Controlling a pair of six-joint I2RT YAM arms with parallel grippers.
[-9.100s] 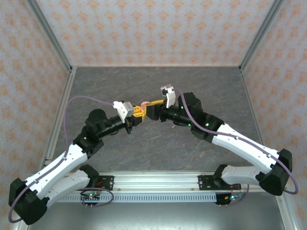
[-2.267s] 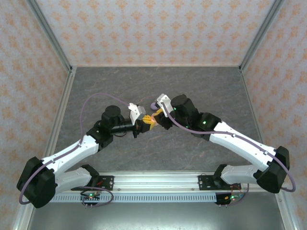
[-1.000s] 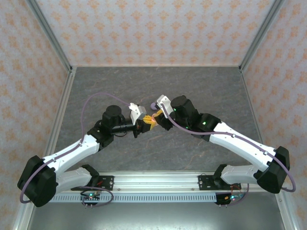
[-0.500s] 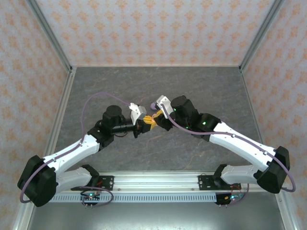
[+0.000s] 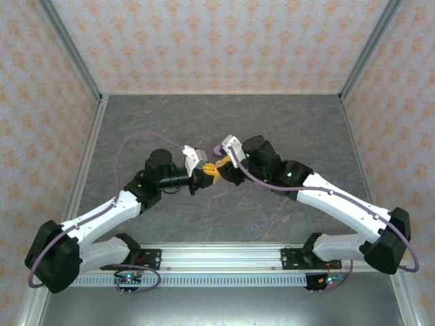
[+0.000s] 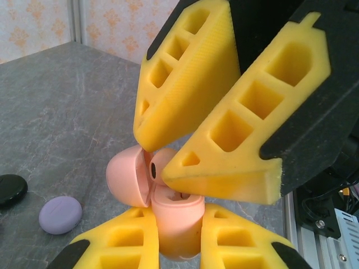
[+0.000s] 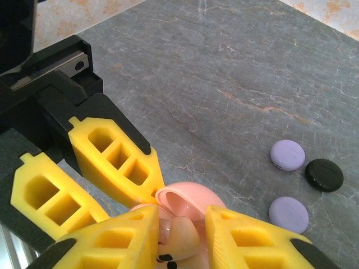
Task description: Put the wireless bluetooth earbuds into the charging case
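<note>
Both arms are found meeting over the middle of the grey table (image 5: pixel 285 122), gripper to gripper.

The left gripper (image 5: pixel 202 176) is clenched on the pink charging case (image 6: pixel 175 216). The case's base is clamped between the yellow fingers (image 6: pixel 115 246), and it is held clear of the table surface. The lid (image 6: pixel 124 180) is swung open to one side and remains attached at the hinge.

The right gripper (image 6: pixel 156 163) is set directly above the open case, with its finger tips down at the mouth. A small pink earbud (image 6: pixel 159 164) is observed between those tips, at the rim of the case beside the lid. The jaws stand narrowly apart. It cannot be told from the frames whether the earbud is pinched or released, nor whether it is seated in its socket.

In the right wrist view, the earbud's pale body is seen between the gripper's own fingers, just in front of the raised lid.

Three round discs are noted lying flat on the table, well apart from the grippers: two lilac discs (image 7: pixel 288 155) and one black disc (image 7: pixel 324 175). The black disc lies just beside the farther lilac one.
</note>
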